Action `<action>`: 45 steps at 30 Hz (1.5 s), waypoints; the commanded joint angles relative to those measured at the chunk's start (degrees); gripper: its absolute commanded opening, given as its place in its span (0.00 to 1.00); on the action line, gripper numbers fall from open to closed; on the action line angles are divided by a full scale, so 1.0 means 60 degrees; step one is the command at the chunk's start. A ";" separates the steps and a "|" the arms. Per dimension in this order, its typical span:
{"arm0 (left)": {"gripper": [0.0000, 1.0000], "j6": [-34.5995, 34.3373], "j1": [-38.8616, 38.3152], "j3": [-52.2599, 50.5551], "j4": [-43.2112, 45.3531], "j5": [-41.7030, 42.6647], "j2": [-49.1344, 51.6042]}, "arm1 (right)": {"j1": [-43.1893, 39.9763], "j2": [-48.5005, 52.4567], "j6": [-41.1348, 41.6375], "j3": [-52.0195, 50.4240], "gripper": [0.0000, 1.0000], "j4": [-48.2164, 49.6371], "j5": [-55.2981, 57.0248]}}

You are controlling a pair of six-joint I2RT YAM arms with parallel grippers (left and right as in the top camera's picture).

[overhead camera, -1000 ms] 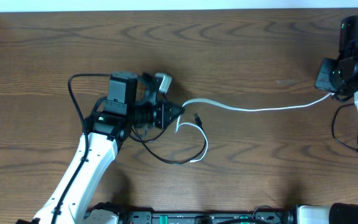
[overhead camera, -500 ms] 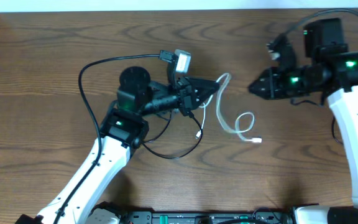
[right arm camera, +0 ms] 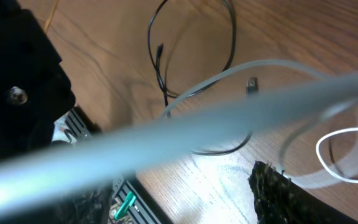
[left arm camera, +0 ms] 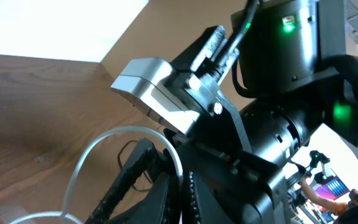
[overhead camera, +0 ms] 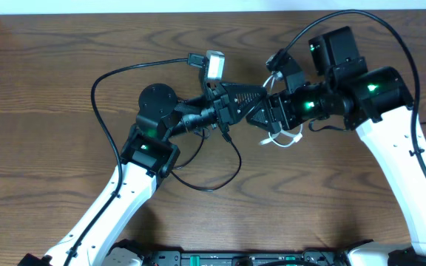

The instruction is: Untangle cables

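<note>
The white cable (overhead camera: 287, 139) hangs in small loops over the table's middle, with one strand rising into my left gripper (overhead camera: 248, 100), which is shut on it. In the left wrist view that white cable (left arm camera: 86, 162) arcs up and runs between the closed jaws of the left gripper (left arm camera: 184, 193). The black cable (overhead camera: 228, 174) loops loosely on the wood below the left gripper. My right gripper (overhead camera: 263, 112) faces the left one, almost tip to tip, and is open. In the right wrist view the white cable (right arm camera: 229, 118) crosses as a blurred band above the spread fingers of the right gripper (right arm camera: 179, 205), and the black cable (right arm camera: 229, 37) curls beyond.
A thicker black wire (overhead camera: 98, 111) from the left arm arcs over the table at the left. A small grey camera block (overhead camera: 214, 66) sits on top of the left wrist. The table's far edge meets a white wall (overhead camera: 198, 6).
My right arm swung in from the far right to the middle and opened. The white cable sprang back into loops. My left gripper moved up and right.
</note>
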 commanded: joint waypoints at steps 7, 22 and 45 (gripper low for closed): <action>0.08 -0.0073 -0.0025 0.0080 0.0015 0.0146 -0.0004 | 0.0124 -0.0029 -0.0113 -0.0080 0.69 0.0627 0.2867; 0.08 -0.1257 -0.0018 0.0084 0.0189 0.0557 -0.0007 | 0.0124 0.0044 -0.1617 -0.0084 0.55 0.3082 0.2710; 0.08 -0.4248 0.1082 0.0084 0.3410 0.1577 -0.0011 | -0.0288 0.0040 -0.3111 -0.0084 0.74 0.2339 -0.0572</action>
